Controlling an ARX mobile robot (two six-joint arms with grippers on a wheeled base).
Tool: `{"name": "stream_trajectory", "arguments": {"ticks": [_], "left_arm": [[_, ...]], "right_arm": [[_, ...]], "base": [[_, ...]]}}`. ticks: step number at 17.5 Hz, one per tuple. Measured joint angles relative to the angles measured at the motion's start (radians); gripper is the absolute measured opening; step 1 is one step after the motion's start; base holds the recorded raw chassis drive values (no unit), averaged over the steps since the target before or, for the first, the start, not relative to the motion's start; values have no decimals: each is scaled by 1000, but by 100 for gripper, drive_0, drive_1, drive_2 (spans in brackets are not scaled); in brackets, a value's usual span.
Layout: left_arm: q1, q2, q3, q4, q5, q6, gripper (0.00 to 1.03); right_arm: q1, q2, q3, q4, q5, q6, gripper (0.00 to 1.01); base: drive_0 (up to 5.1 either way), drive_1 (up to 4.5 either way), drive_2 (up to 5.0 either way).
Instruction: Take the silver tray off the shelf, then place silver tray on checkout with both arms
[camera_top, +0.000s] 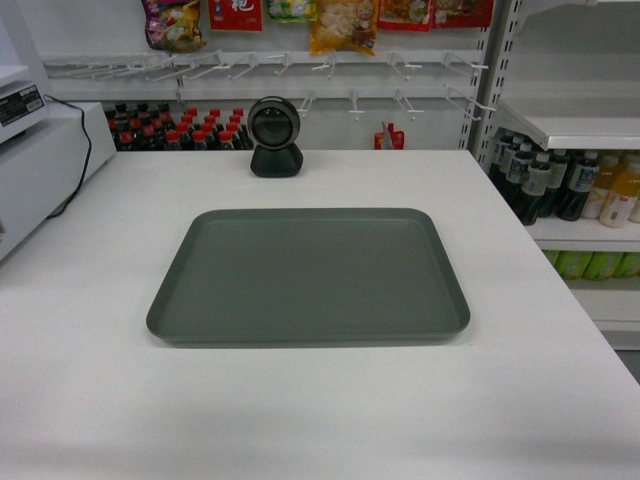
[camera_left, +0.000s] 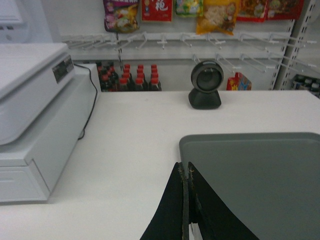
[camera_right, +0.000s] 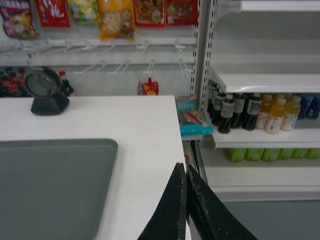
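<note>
On the checkout (camera_top: 90, 400), silver tray (camera_top: 310, 275) lying flat, nothing inside

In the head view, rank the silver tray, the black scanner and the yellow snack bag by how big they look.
Largest to smallest:
1. silver tray, by far
2. black scanner
3. yellow snack bag, cropped by the top edge and farther away, so close to the scanner; that order is unsure.
</note>
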Motion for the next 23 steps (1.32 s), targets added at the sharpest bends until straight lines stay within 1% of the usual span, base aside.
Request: {"name": "stream_trajectory", "arguments": {"ticks": [1,2,3,4,5,6,10,14,18,20,23], "left_arm": [[7,-58,-27,-4,3,0,1],[15,-111,-57,-19,20,0,1],[50,-153,-88,-45,71,1,1],[69,-193,-115,-73,70,0,1],[74,-239,-137,-97,68,1,1],[70,-292,-154,-123,72,0,1],[68,-504,-220,-275,75,1,1],[68,-714,-251,-446,75,0,1],[68,-896,-259,-606,75,1,1],[68,-1030,-260,-729,75,1,1],[68,-1102,-260,-803,75,1,1]], "right_arm": [[-6,-66,-32,0,-8,0,3],[-11,-118,-67,-18,-18,0,3],[-47,-161,-106,-44,-66,-1,3],[-72,-211,-135,-90,-66,0,3],[-76,-293,-146,-173,-61,0,3],[-71,-378,-161,-202,-73,0,3],[-69,-593,-245,-346,-73,0,3],[-69,-808,-285,-510,-73,0,3],[-69,-999,-297,-677,-73,0,3],[-69,-1145,-298,-808,-73,0,3],[-69,-1229,-298,-892,-73,0,3]], "base": [[0,0,0],[0,0,0],[0,0,0],[0,0,0],[0,0,0],[0,0,0],[0,0,0],[0,0,0],[0,0,0],[0,0,0],[0,0,0]]}}
